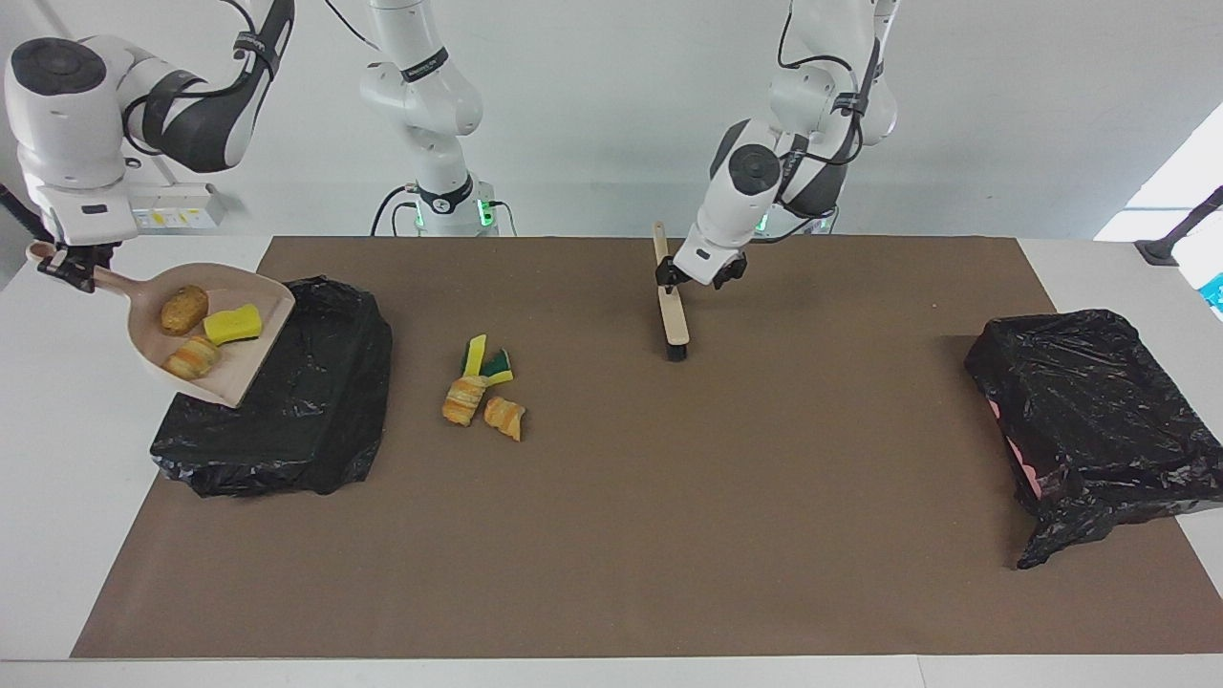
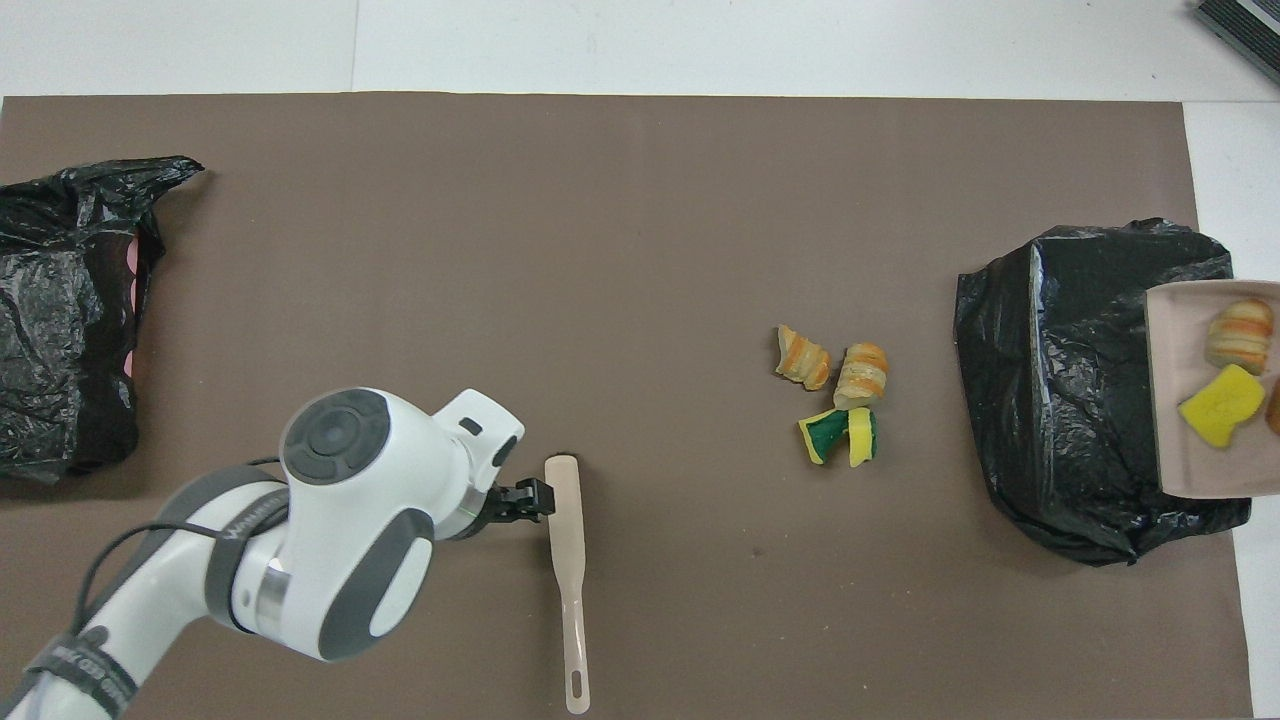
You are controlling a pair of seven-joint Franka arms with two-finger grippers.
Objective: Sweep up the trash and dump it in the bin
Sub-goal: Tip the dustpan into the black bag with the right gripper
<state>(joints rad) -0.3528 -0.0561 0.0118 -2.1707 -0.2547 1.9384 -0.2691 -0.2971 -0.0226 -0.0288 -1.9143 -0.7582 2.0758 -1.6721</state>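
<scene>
From across the table: my right gripper [image 1: 69,270] clamped the dustpan [image 1: 244,368] handle, trash [image 1: 196,333] aboard, above the bin [image 1: 315,420]. From overhead: my left gripper [image 2: 528,500], fingers spread, held nothing beside the brush [image 2: 568,540].

dustpan [image 2: 1190,440]: cut by overhead edge | handle, end effector unseen

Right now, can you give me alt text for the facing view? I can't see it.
The right end effector grips a beige dustpan holding three trash pieces over the edge of a black-bagged bin. More pieces lie on the brown mat beside that bin; the left end effector is beside the brush.
</scene>
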